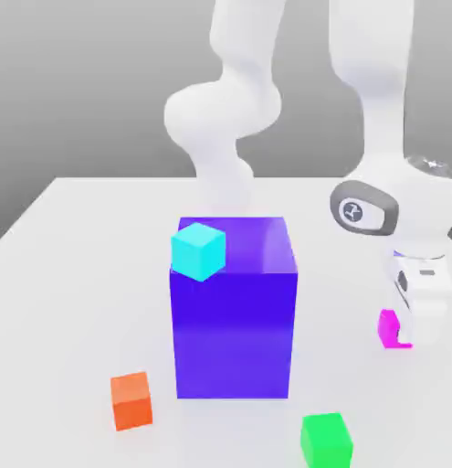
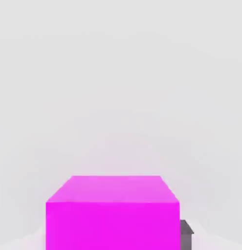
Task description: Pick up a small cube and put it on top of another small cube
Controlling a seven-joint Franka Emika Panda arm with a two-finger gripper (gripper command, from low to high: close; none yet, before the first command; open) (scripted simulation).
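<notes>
1. The desk [image 1: 74, 265] is a plain white surface carrying everything; the big blue-purple block serves as the landmark for all places below.
2. The white arm [image 1: 231, 110] rises from the desk behind the block, bends, and reaches down on the exterior view's right of the block.
3. The big blue-purple block [image 1: 234, 320] stands upright on the desk near the middle, by far the largest of the coloured things.
4. The hand [image 1: 414, 329] sits low over the desk, well to the exterior view's right of the block and about level with its lower half. It points downward and is pinching the small cube; a dark finger [image 2: 186, 234] lies flush against one side of that cube in the hand view.
5. The cyan cube [image 1: 198, 250] rests on top of the block, at the top's front corner on the exterior view's left.
6. The green cube [image 1: 326, 441] lies on the desk in front of the block, toward the exterior view's right.
7. The orange cube [image 1: 131, 400] lies on the desk in front of the block, toward the exterior view's left, just off its lower corner.
8. The small cube [image 1: 390, 329], bright magenta, sits at desk level to the exterior view's right of the block, well apart from it, partly covered by the hand.
</notes>
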